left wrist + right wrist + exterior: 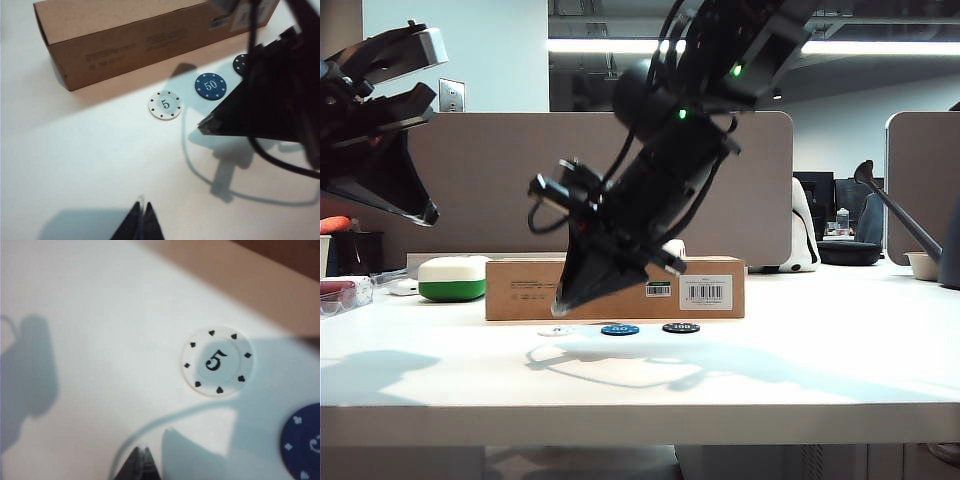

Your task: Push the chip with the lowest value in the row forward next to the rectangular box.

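Note:
Three chips lie in a row before the rectangular box (615, 288): the white chip marked 5 (556, 330), a blue 50 chip (620, 329) and a black chip (681, 327). My right gripper (560, 308) reaches across the middle and hangs shut just above the table by the white chip (216, 361). Its tip (142, 450) stands apart from the chip, on the side away from the box (260, 280). My left gripper (425, 210) is raised high at the far left, shut (142, 207) and empty. It looks down on the white chip (165, 105) and blue chip (210, 86).
A green-and-white rounded case (453, 278) sits left of the box. A clear container (342, 295) stands at the table's far left edge. The right arm (270, 95) covers part of the black chip (241, 63) in the left wrist view.

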Tool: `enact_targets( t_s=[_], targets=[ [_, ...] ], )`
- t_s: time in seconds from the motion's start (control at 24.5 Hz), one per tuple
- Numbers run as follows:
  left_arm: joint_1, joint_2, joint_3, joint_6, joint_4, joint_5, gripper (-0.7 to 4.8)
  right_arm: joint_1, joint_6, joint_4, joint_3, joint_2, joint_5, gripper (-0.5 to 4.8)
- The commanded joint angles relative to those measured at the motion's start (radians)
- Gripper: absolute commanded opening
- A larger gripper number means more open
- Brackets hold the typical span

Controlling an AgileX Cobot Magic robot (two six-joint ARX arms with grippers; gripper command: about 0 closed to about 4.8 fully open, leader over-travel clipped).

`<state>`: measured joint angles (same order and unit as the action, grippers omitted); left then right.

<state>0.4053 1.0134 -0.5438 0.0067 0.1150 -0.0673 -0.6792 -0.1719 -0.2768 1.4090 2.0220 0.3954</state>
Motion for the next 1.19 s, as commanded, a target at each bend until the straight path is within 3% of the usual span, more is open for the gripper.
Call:
enact_targets(
  t_s=[0.04,1.19],
  targets=[
    [0.000,-0.003,-0.003,0.001,-0.012,0.000,-0.05,-0.001,0.011,0.010,0.019,0.030,0.007,-0.09],
    [0.001,-0.003,-0.003,0.001,-0.012,0.000,-0.05,-0.004,0.009,0.090,0.024,0.124,-0.063,-0.09]
  ],
)
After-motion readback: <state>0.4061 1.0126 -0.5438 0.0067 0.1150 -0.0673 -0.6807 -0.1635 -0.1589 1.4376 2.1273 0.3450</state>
